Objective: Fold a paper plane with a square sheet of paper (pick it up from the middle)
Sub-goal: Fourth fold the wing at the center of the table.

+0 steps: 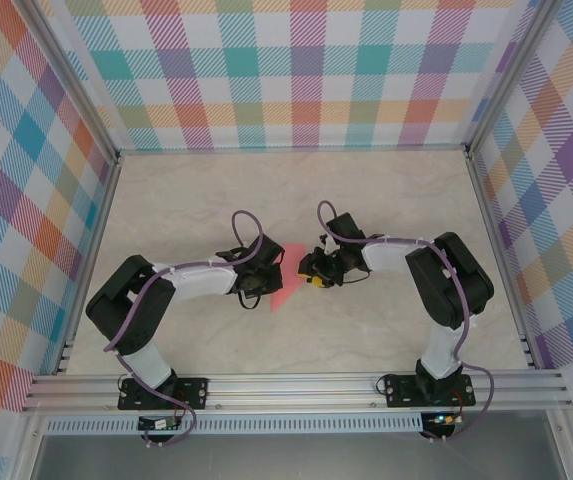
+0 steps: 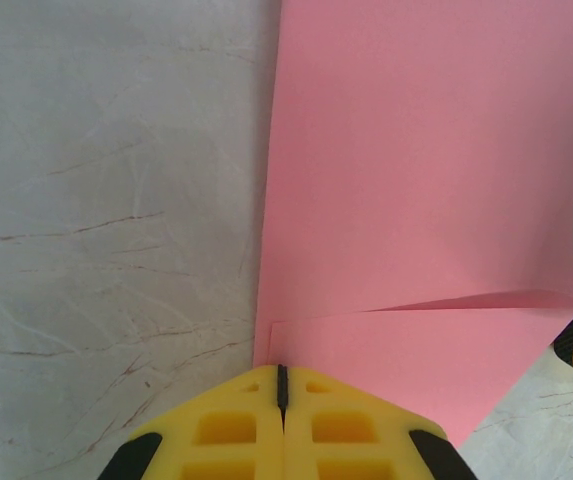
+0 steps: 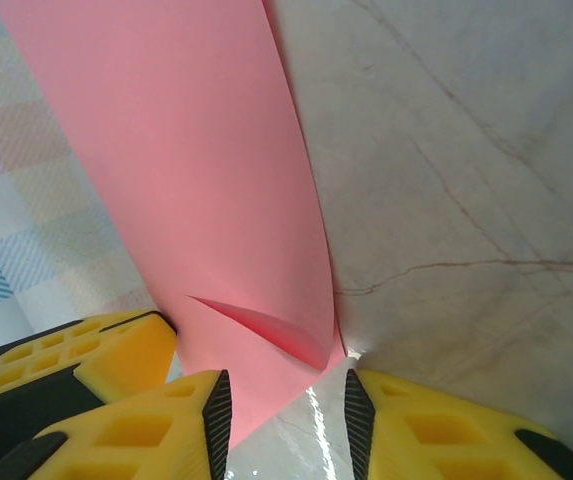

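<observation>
Folding underway: left gripper is pinching the paper; right gripper, jaws apart, is straddling its corner, needing a squeeze.

My left arm bends in from its base, elbow out to the side and wrist low. My left gripper has its jaws pressed together with no gap. My right arm mirrors it. My right gripper faces the left one, just beside it, fingers parted.
</observation>
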Controlling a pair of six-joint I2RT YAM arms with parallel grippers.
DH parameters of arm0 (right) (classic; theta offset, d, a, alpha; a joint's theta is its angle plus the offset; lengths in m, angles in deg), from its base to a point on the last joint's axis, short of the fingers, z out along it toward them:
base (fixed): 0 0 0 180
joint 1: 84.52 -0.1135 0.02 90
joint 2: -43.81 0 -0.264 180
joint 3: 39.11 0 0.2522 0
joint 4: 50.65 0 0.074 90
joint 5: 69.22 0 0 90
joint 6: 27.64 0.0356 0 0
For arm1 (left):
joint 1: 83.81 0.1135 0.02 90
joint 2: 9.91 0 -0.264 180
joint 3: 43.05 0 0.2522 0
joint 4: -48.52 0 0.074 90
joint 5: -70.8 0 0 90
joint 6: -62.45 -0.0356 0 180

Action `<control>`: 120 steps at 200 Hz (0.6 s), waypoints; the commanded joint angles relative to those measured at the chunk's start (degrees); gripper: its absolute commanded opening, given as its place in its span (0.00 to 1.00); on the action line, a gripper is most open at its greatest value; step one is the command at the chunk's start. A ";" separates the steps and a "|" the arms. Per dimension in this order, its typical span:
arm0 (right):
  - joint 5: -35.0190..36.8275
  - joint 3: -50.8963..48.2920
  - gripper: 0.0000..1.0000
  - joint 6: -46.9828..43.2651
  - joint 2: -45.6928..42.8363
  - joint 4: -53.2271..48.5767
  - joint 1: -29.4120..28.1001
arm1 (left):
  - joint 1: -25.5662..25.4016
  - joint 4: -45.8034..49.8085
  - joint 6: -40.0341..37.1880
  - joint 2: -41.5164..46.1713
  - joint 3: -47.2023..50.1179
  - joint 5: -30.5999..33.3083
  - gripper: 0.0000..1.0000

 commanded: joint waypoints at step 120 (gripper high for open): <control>-4.93 2.30 0.30 -0.86 3.29 2.80 -0.46 | -0.69 2.03 0.20 0.92 1.10 1.81 0.00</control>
